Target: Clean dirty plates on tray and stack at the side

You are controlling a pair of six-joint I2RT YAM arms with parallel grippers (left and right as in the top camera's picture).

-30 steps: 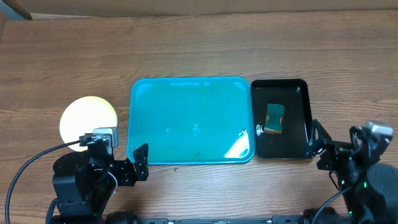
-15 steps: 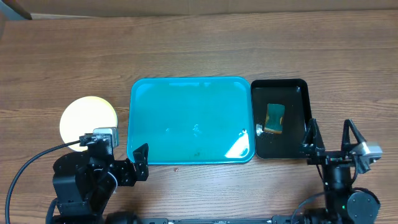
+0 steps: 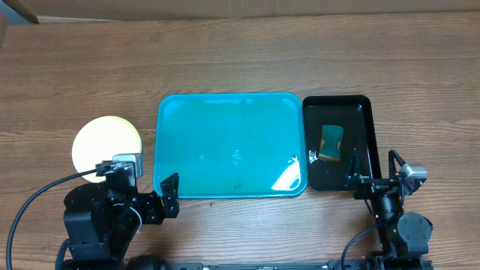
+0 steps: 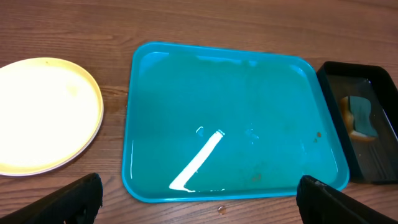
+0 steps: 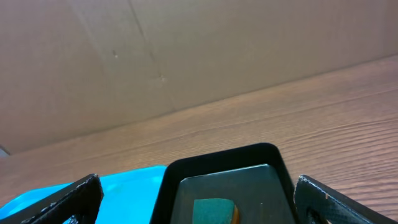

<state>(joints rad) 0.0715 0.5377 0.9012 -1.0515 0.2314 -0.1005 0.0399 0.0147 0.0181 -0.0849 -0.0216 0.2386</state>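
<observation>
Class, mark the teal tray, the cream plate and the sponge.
teal tray [image 3: 225, 135]: overhead view, its bare floor.
cream plate [image 4: 37, 112]: left wrist view, middle of its face.
sponge [image 3: 331, 142]: overhead view, its green top.

Black jointed arms [image 3: 101, 219], silver wrist camera blocks [image 3: 126, 163], looping black cables [image 3: 28, 208], dark pincer fingers [image 4: 71, 198]

A narrow black rectangular plastic tray [image 3: 361, 120] lies right of centre on the brown wood-grain table [image 3: 225, 60]; a teal-topped, tan-bottomed sponge [image 3: 331, 141] rests inside, nearer its left rim.
</observation>
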